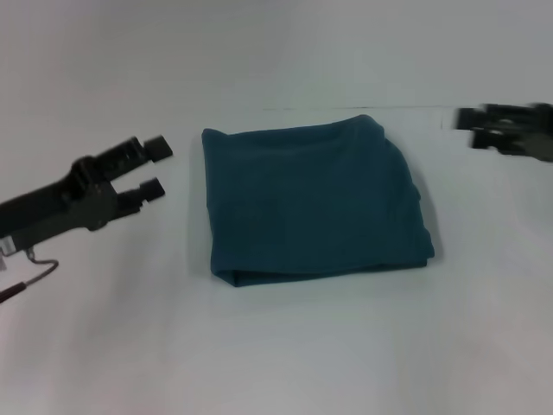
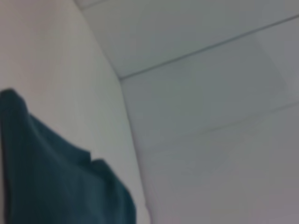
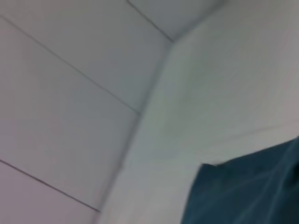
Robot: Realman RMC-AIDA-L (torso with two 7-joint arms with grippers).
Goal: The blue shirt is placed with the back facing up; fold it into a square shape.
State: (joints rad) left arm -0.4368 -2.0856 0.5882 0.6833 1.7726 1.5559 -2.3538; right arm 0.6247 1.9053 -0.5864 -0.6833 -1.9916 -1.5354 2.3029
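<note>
Head view: the blue shirt (image 1: 313,201) is seen folded roughly square at mid-surface (image 1: 285,354). The left tool (image 1: 154,169) is spread and clear of it; the right tool (image 1: 471,127) (blurred) is clear of it too, but how open it is cannot be judged.

Wrist views: only shirt corners are shown. A snagged edge on retreat could undo the fold.

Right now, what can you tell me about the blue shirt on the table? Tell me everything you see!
The blue shirt is dark teal-blue and looks like soft cloth. It is folded into a roughly square bundle lying flat on the white table, in the middle. Its edges are a little rounded and uneven, with layers showing along the near edge. No sleeves or lettering show. Nothing touches it except the table: the left tool, open, is off to one side and the right tool off to the other, both apart from it.
</note>
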